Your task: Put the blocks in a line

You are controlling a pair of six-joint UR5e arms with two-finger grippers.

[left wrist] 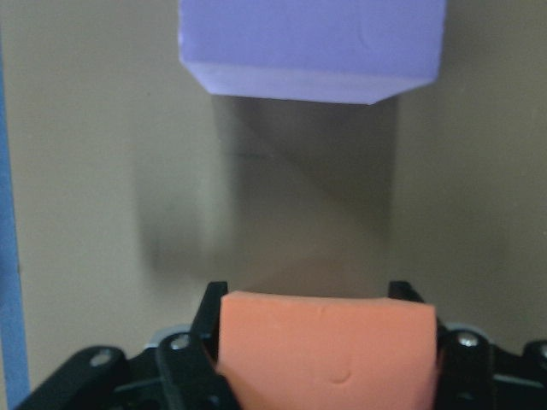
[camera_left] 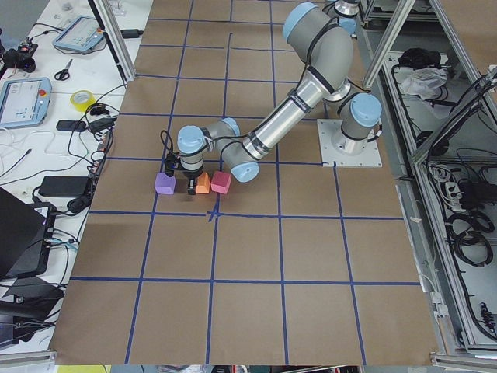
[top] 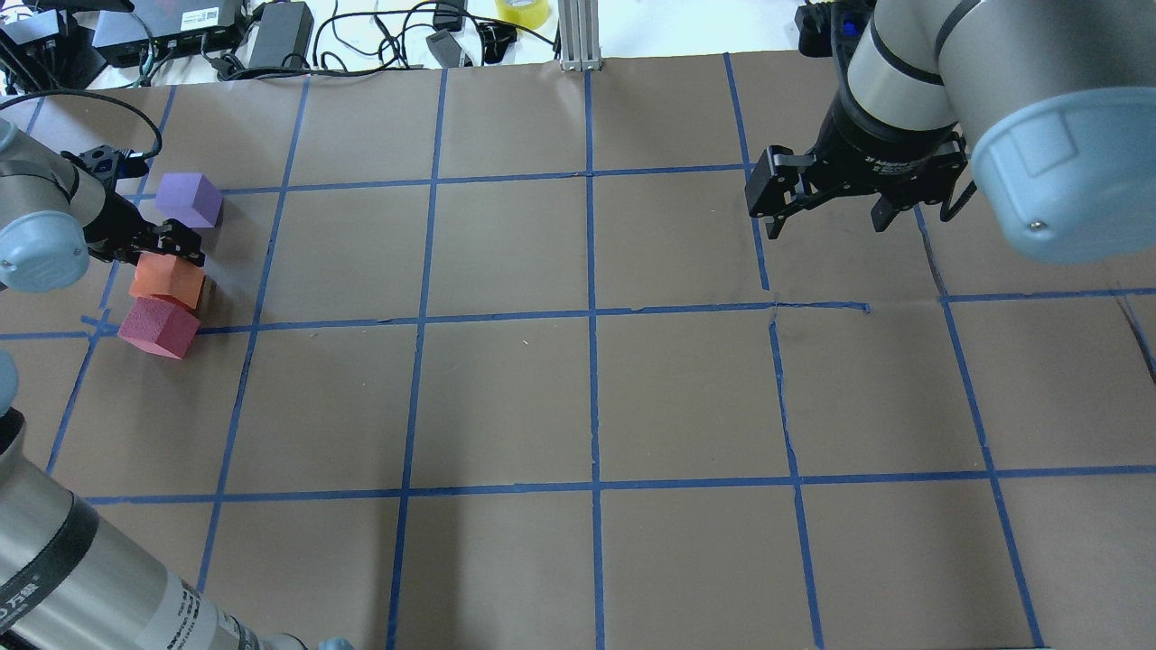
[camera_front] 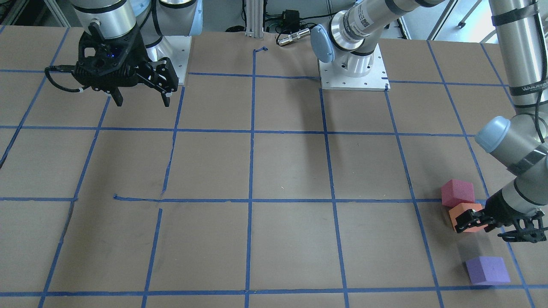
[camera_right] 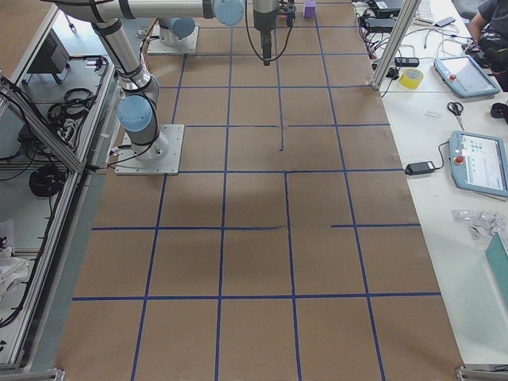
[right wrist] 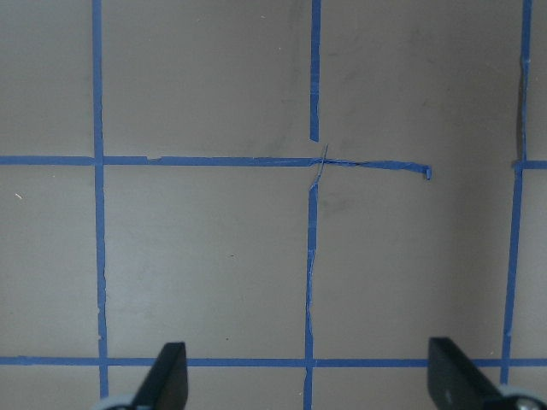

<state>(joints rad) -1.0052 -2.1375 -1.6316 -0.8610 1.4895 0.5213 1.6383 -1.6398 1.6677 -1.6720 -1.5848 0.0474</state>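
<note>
The orange block [top: 167, 280] is between the fingers of my left gripper [top: 165, 264], which is opening, low at the table's far left. In the left wrist view the orange block [left wrist: 329, 350] fills the gap between the fingers [left wrist: 208, 312]. The red-pink block [top: 158, 327] lies right against it on the robot's side. The purple block [top: 188, 199] stands apart on the other side, ahead of the gripper [left wrist: 312, 43]. My right gripper [top: 817, 224] is open and empty, above the table at the right.
Blue tape lines form a grid on the brown table [top: 587, 397]. Cables, power bricks and a tape roll [top: 522, 11] lie beyond the far edge. The left arm's base plate [camera_front: 353, 77] stands on the table on the robot's side.
</note>
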